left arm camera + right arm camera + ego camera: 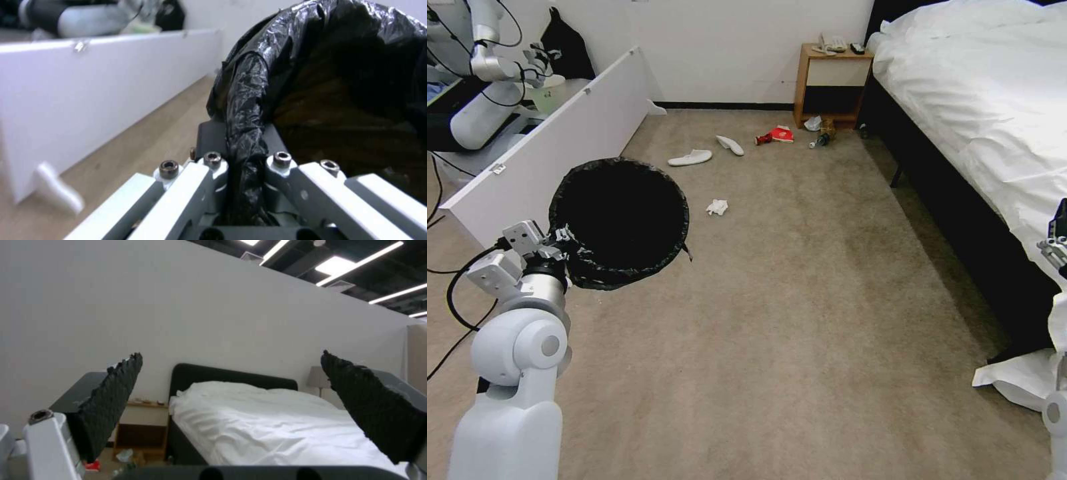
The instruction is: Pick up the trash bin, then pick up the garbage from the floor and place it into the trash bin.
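Currently the trash bin (619, 220), lined with a black bag, is held clear of the beige carpet (800, 300) at the robot's left, its rim pinched by the left gripper (560, 238); in the left wrist view the fingers (213, 173) are seen clamped narrowly on the folded bag at the rim (245, 146). A white board (554, 147) is seen lying on edge just beyond the bin. The right gripper (231, 396) is held raised at the robot's right beside the white bed (994, 100), its ridged black pads (111, 400) spread wide with nothing between them. Ahead on the carpet a crumpled tissue (717, 207) is found nearest the bin; farther off two white slippers (690, 158) are seen, then a crushed red can (764, 139), a red cup (783, 134) and a clear bottle (819, 141) near the wooden nightstand (830, 83)
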